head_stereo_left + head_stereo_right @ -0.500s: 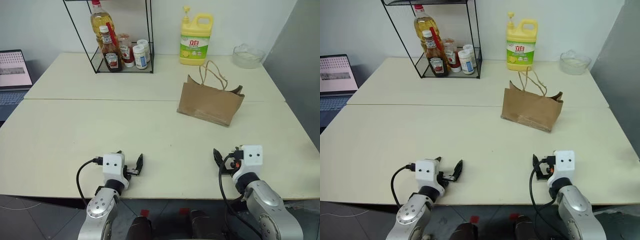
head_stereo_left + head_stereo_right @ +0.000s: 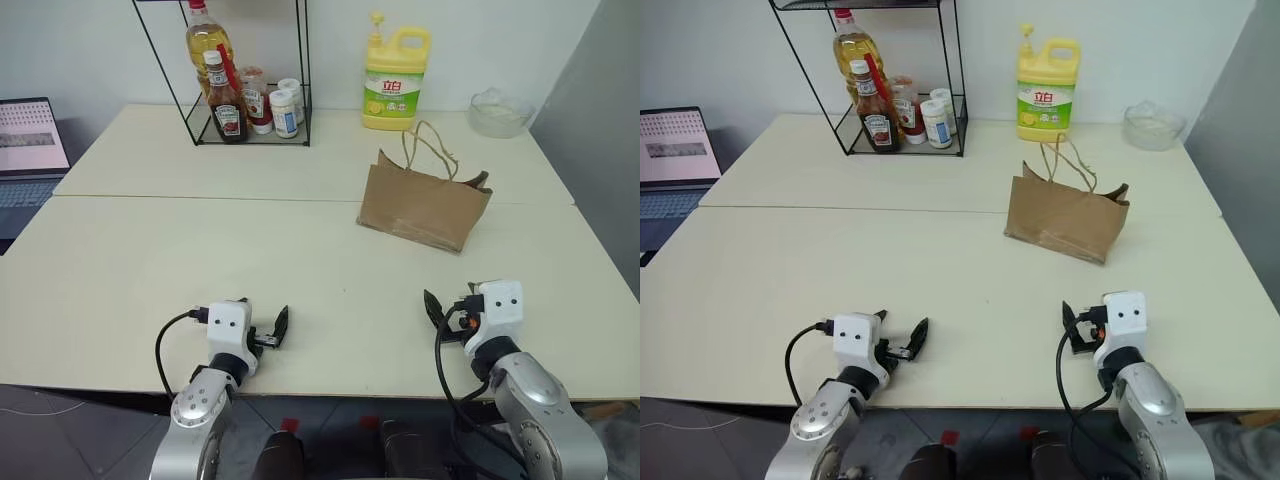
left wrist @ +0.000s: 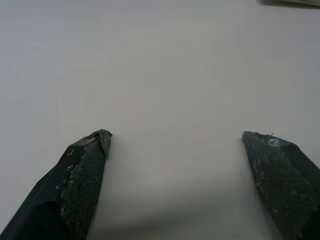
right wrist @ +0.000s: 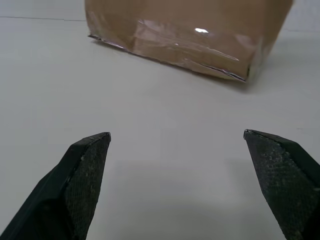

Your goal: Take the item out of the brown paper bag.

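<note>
The bag (image 2: 424, 205) stands upright on the table (image 2: 150, 260), its mouth facing away, so nothing inside can be seen; the bottle to be taken out is hidden from every view. One cord handle loops up above the bag's rim, and a dark edge shows at its far right corner, too small to identify. In the right wrist view the bag (image 4: 187, 35) is cut off at the top, with a shiny crease across its face.

The table is pale cream, with a seam running across it behind the bag's left side. A white wall stands behind it. Behind the bag sits a yellow jug (image 2: 393, 78) with a green label whose large writing reads 立白. To the jug's right is a clear glass bowl (image 2: 497, 112). Far left of the bag stands a black wire rack (image 2: 225, 80) holding an oil bottle, a sauce bottle and small jars. A laptop (image 2: 30, 140) sits beyond the table's left edge.

The left gripper (image 2: 262, 322) and right gripper (image 2: 452, 312) hover over the near edge, well short of the bag, both with fingers spread wide and empty.
</note>
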